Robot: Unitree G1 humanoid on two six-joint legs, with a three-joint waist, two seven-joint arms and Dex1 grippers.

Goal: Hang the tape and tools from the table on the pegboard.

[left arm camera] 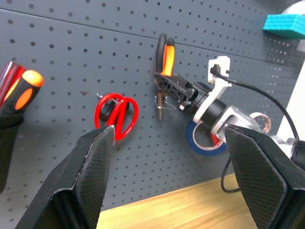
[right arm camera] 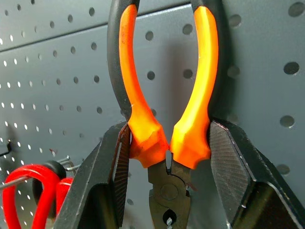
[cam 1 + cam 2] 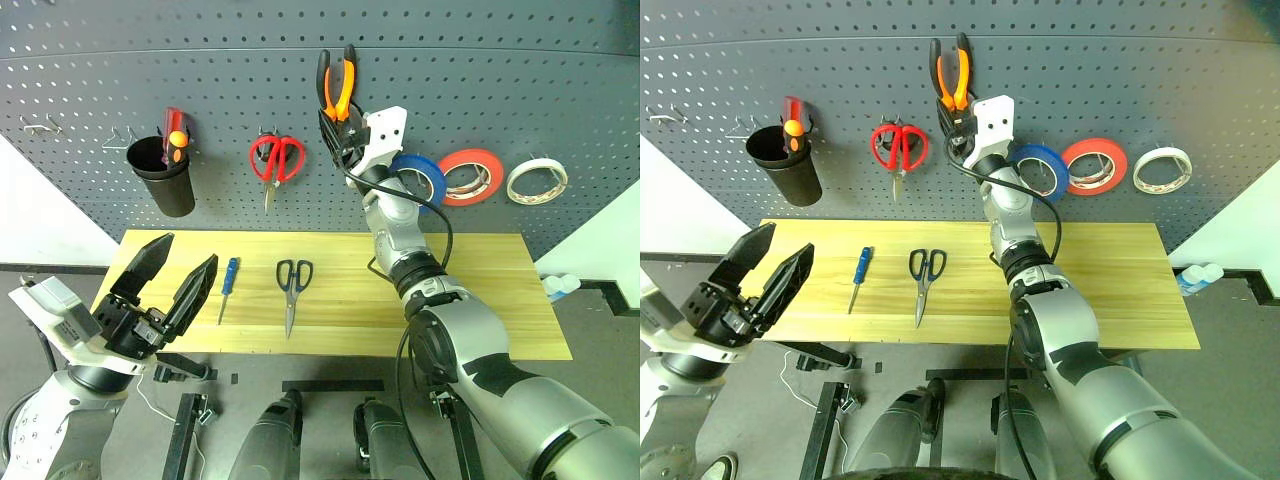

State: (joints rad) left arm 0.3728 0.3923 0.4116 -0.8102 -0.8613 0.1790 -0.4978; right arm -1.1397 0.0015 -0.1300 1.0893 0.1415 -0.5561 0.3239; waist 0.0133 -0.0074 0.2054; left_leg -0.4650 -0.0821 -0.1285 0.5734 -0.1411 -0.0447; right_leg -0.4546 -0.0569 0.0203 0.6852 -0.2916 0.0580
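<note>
The orange-handled pliers (image 3: 337, 85) stand handles-up against the pegboard (image 3: 500, 80), with my right gripper (image 3: 338, 132) shut on them just above the pivot (image 2: 167, 162). The blue tape (image 3: 436, 180) hangs on the board, partly hidden behind my right wrist. On the table (image 3: 480, 300) lie the dark-handled scissors (image 3: 292, 290) and, to their left, the blue-handled screwdriver (image 3: 229, 285). My left gripper (image 3: 185, 252) is open and empty above the table's front left corner, pointing towards the board (image 1: 170, 130).
A black cup (image 3: 165, 180) with red and orange screwdrivers hangs at the board's left. Red-handled scissors (image 3: 275, 160) hang left of the pliers. A red-orange roll (image 3: 470, 175) and a white roll (image 3: 536, 180) hang right of the blue tape. Bare hooks (image 3: 40, 125) sit far left.
</note>
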